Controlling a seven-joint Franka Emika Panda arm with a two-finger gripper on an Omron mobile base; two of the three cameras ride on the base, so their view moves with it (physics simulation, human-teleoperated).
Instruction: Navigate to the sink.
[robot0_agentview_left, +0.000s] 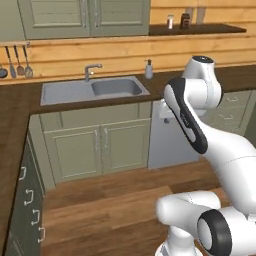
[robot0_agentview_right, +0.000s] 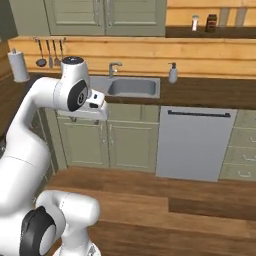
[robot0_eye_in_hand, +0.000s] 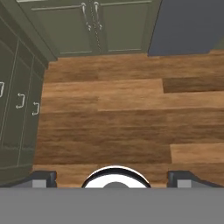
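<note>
Both base cams sit behind the white arm (robot0_agentview_left: 200, 125), left and right, facing fwd and down – sharing the matte-grey rectangular sink (robot0_agentview_left: 75, 91) (robot0_agentview_right: 131, 88), well off. Hand cam looks down at brown wood-plank floor (robot0_eye_in_hand: 122, 118) – green cabinet doors (robot0_eye_in_hand: 94, 26) at its top.

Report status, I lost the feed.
Gripper open, empty, over wood floor. Sink ahead across bare floor, set in counter. Path unobstructed.

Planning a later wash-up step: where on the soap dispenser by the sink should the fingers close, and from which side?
Grip the soap dispenser around its upright body, below the narrow pump top, coming from the front over the counter edge. The wall stands close behind it and the sink lies to its left.
</note>
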